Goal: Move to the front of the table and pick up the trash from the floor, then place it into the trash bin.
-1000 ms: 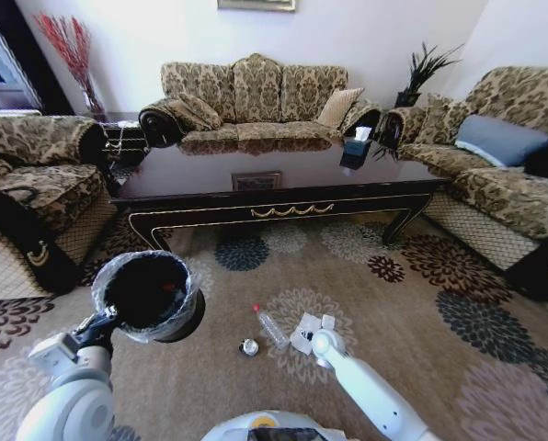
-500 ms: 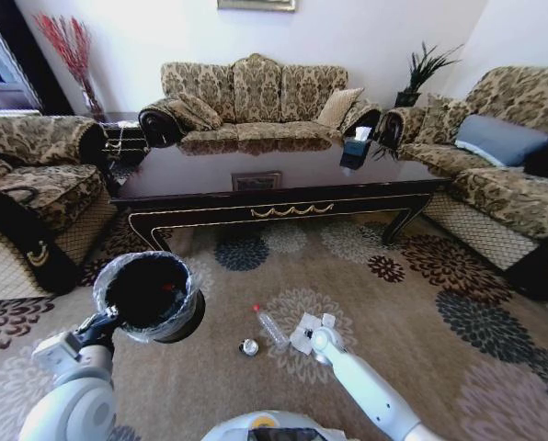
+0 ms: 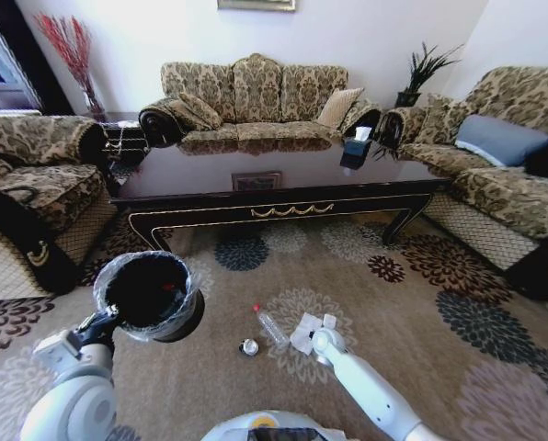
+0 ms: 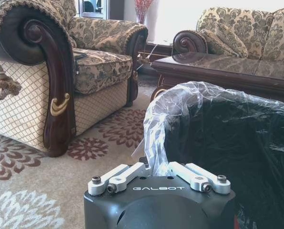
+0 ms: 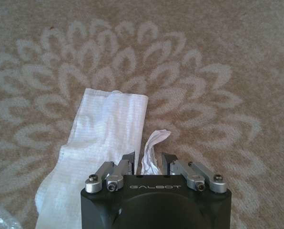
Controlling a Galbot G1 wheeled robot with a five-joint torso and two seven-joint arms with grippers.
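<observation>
The trash bin (image 3: 151, 292), black with a clear bag over its rim (image 4: 180, 102), hangs above the floor (image 3: 412, 312) at the left, and my left gripper (image 3: 105, 322) (image 4: 154, 168) is shut on its rim. The trash lies on and beside a cream medallion in front of the table (image 3: 283, 184): a clear bottle (image 3: 272, 327) with a red cap, a small silvery can (image 3: 248, 346) and a white paper (image 3: 304, 328) (image 5: 101, 138). My right gripper (image 3: 323, 336) (image 5: 150, 161) is down on the paper, its fingers still part open around a twisted white piece.
Patterned sofas stand on the left (image 3: 35, 175), behind the table (image 3: 256, 92) and on the right (image 3: 504, 165). A tissue box (image 3: 356, 147) sits on the table. A carved sofa arm (image 4: 46, 71) is near the bin. Open carpet lies to the right of the trash.
My right gripper has shifted slightly over the paper and settled lower on it. The bin and my left arm have barely moved.
</observation>
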